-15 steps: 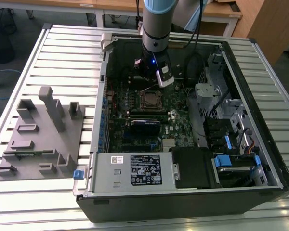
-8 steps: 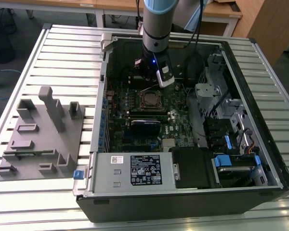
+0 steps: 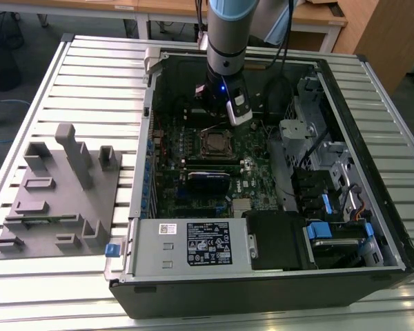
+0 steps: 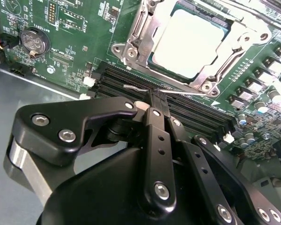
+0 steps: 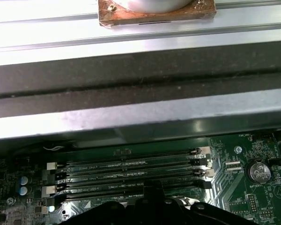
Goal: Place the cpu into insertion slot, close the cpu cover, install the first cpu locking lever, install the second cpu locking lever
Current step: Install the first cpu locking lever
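The cpu (image 4: 187,40), a pale square chip, lies in the insertion slot (image 3: 216,143) on the green board. The cpu cover (image 4: 132,43), a silver frame with a square window, lies flat over it. A thin wire locking lever (image 4: 136,87) runs along the slot's edge beside the memory slots. My gripper (image 4: 158,96) is shut, its black fingertips pressed together and touching that wire near its middle. In the exterior view my gripper (image 3: 219,124) hangs inside the open computer case just behind the slot. Its fingertips (image 5: 152,187) also show over the memory slots in the first wrist view.
Long black memory slots (image 4: 126,77) lie between the gripper and the slot. A coin battery (image 4: 33,41) sits on the board. The case's metal wall (image 5: 131,70) rises close by. A power supply (image 3: 193,245), drive cages (image 3: 317,152) and a grey fixture block (image 3: 55,200) surround the area.
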You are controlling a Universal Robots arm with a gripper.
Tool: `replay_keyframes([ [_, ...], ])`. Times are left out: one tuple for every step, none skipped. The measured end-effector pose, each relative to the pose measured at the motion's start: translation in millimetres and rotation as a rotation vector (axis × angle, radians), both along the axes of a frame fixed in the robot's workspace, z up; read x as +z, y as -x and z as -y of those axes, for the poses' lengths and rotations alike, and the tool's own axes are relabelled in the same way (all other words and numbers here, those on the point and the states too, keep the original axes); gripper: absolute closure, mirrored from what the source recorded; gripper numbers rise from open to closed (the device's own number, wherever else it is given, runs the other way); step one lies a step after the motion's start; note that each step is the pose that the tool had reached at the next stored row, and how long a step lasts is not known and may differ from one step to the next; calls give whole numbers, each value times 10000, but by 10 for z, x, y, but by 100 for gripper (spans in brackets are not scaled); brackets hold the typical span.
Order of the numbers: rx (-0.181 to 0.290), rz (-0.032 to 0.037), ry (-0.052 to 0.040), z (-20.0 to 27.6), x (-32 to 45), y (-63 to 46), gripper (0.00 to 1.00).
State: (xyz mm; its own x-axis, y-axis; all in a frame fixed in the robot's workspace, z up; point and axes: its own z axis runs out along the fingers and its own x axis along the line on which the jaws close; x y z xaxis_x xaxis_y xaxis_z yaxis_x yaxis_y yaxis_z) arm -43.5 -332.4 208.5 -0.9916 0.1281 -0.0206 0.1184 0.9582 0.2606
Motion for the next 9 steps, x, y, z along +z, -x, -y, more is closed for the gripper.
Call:
replay_keyframes([
  [-1, 0, 0, 0, -1, -10, 90],
  [-2, -1, 0, 0, -2, -24, 90],
  [-1, -1, 0, 0, -2, -29, 90],
  [-2, -1, 1, 0, -2, -30, 90],
  [-3, -1, 2, 0, -2, -30, 90],
  [-3, -1, 1, 0, -2, -31, 90],
  [-1, 0, 0, 0, -3, -34, 90],
  [-8, 1, -1, -1, -4, -39, 90],
  [-38, -1, 0, -1, -4, -48, 90],
])
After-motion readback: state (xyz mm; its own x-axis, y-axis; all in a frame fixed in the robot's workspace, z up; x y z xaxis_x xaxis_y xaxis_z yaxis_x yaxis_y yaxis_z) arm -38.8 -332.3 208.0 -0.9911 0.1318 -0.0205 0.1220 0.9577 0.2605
